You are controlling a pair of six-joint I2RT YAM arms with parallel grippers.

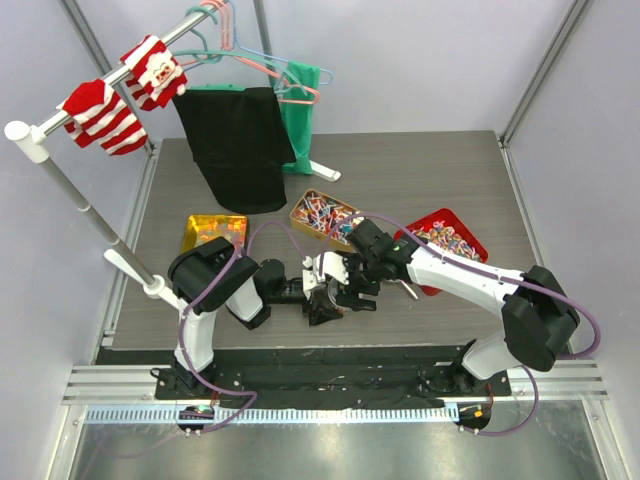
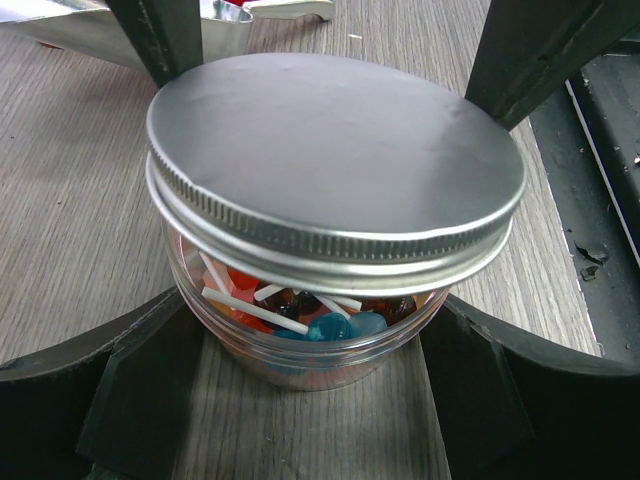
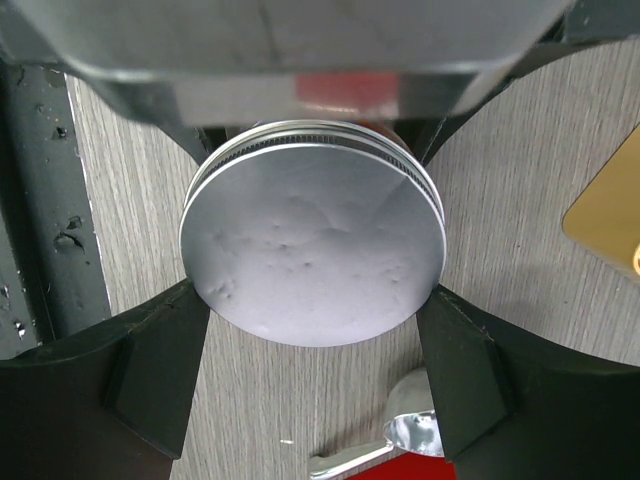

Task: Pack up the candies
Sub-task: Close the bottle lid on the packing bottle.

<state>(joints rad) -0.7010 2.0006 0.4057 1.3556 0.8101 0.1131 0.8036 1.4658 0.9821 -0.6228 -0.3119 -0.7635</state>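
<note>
Two grips are shared across one clear jar (image 2: 250, 372), which is stood on the wooden table (image 2: 70, 200) just in front of the arm bases. The jar's body is clasped low down by the left gripper (image 2: 310, 335). Its fingers (image 2: 140, 390) are spread wide and pressed against opposite sides of the wall, and this is judged to brace the jar so that it cannot turn or slide. The silver lid (image 2: 335, 150) is taken from above by the right gripper (image 3: 312, 300), its fingers (image 3: 150, 370) likewise set wide and laid against the rim on either side.

The lid appears slightly askew on the thread, so it is judged not yet screwed home. The candies (image 2: 335, 325) are found inside the jar and are seen through the wall beneath the lid: orange, red and blue pieces with white sticks among them. More are left in the gold tray (image 1: 322, 215) and the red tray (image 1: 445, 235) farther back on the table. The small metal scoop (image 3: 412, 432) is laid on the table near the jar, outside either grip.

Filling is judged finished, and closing is the step in hand. A turn of the lid against the held body is called for, and a cross-threaded seat is risked if the tilt is not corrected first.
</note>
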